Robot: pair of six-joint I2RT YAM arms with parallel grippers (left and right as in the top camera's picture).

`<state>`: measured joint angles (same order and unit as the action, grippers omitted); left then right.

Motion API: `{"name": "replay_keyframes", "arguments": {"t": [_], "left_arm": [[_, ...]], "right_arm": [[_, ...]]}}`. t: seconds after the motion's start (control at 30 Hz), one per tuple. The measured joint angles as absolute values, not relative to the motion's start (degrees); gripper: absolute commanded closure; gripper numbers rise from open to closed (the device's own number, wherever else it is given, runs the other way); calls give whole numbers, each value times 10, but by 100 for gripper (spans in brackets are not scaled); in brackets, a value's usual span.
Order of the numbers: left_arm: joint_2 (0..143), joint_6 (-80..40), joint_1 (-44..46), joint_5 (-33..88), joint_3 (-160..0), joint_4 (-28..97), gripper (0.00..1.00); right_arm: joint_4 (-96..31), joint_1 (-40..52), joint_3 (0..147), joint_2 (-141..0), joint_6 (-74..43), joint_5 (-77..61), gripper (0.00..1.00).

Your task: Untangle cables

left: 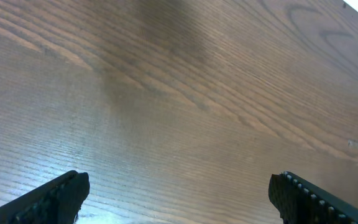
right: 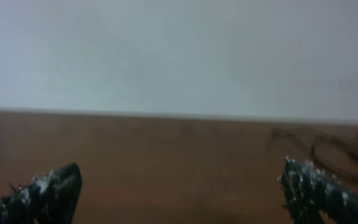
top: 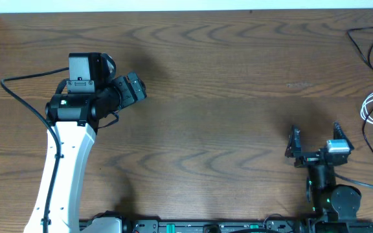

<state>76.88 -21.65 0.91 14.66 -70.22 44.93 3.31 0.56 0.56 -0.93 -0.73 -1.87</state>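
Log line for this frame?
left tool: open, empty | right tool: open, empty | black cable, white cable: far right, untouched

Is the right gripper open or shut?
Open: the right gripper has its fingers wide apart in the overhead and wrist views, with nothing between them.

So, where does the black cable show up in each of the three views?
Overhead: the black cable loops in the top right corner, near the table's far edge.
Left wrist: not in it; only bare wood shows.
Right wrist: a blurred dark loop at the far right, probably the same cable.
Shared landmark: the wooden table, which appears in all three views.
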Motion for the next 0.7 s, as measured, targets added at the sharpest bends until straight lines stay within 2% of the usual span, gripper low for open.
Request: {"name": "replay_keyframes", "arguments": {"t": [0.13, 0.7], "left_arm": [[769, -216, 9, 147, -702, 449, 2], [769, -216, 9, 147, -702, 449, 2]], "right_arm": [[-38, 6, 4, -8, -11, -19, 1], [-40, 6, 4, -10, -20, -19, 1]]}}
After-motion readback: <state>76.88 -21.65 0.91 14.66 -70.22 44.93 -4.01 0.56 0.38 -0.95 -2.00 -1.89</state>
